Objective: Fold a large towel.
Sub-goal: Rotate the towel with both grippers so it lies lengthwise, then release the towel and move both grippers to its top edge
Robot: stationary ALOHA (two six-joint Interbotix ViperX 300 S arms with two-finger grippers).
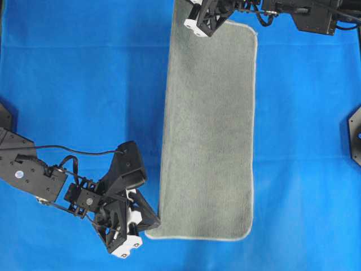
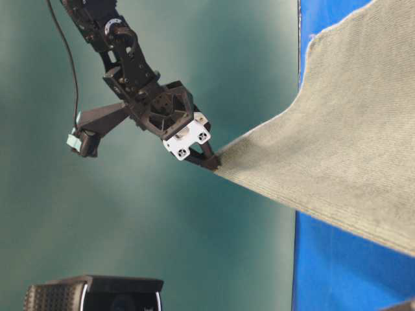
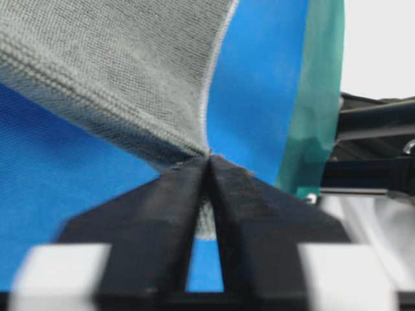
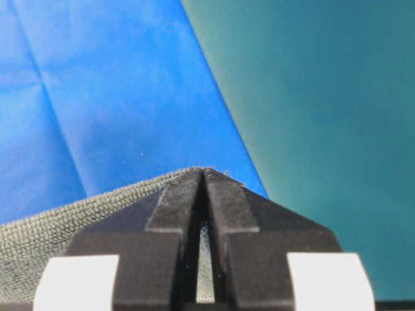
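**Two grippers, one towel: corners pinched on the left edge**

Nearest you in the overhead view, your left gripper (image 1: 142, 226) has its jaws pressed together on the near-left corner of the large towel (image 1: 208, 135); the wrist view shows the cloth rising out of the fingertips (image 3: 188, 188) with a fold bunched between them. The towel itself lies lengthwise on the blue sheet (image 1: 79, 84) that covers the desk, a long grey-green strip running from near to far, its right edge and near-right corner flat. At the far end your right gripper (image 1: 210, 22) pinches the far-left corner, pale cloth showing in the slit between its jaws in the wrist view. The table-level view shows one gripper holding a corner clear of the desk, the cloth sloping down from it in a taut sheet.

Judged from this, the step in hand is laying the left edge down flat on the left. Keep both pinches firm and move the two corners together at one height and pace, so the edge stays straight. Lift enough that the cloth clears itself, then lay the corners down out to the left before you let go. A lagging gripper would likely skew the towel.
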